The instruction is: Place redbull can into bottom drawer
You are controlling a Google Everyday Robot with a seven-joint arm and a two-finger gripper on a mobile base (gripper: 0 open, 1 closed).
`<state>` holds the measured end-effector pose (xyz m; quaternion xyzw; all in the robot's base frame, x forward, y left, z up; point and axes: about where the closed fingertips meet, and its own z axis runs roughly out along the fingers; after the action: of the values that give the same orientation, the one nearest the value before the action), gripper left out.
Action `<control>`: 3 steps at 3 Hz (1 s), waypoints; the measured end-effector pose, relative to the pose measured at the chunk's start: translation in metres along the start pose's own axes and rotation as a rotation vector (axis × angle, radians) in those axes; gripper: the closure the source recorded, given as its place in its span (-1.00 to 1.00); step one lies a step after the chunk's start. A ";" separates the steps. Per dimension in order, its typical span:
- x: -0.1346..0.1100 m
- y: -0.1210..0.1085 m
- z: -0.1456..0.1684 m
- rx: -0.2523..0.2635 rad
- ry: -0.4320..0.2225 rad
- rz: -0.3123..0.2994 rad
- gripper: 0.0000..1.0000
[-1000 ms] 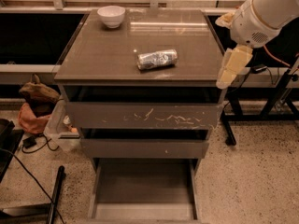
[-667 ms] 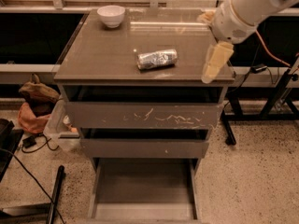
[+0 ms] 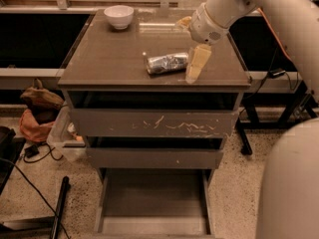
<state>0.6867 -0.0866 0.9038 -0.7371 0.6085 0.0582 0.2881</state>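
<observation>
The redbull can (image 3: 167, 62) lies on its side on top of the cabinet (image 3: 109, 63), right of the middle. My gripper (image 3: 187, 50) hangs over the cabinet top just right of the can, with its fingers spread wide. One cream finger (image 3: 197, 62) points down right beside the can's right end; I cannot tell if it touches. The gripper holds nothing. The bottom drawer (image 3: 154, 195) is pulled out below, and its flat grey floor is bare. The two drawers above it are pushed in.
A white bowl (image 3: 118, 16) stands at the cabinet's back left corner. A brown bag (image 3: 40, 108) and a plastic bin (image 3: 62, 133) sit on the floor to the left, with cables. A black table leg (image 3: 244, 128) stands to the right.
My arm has swung left, from beyond the cabinet's right edge to over its top, bringing the gripper next to the can. The can has not moved.
</observation>
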 end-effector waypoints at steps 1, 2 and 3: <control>0.006 -0.014 0.034 -0.049 -0.023 0.004 -1.00; 0.020 -0.021 0.053 -0.082 -0.024 0.025 -1.00; 0.031 -0.025 0.067 -0.106 -0.028 0.050 -1.00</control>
<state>0.7352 -0.0782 0.8434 -0.7351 0.6185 0.1077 0.2557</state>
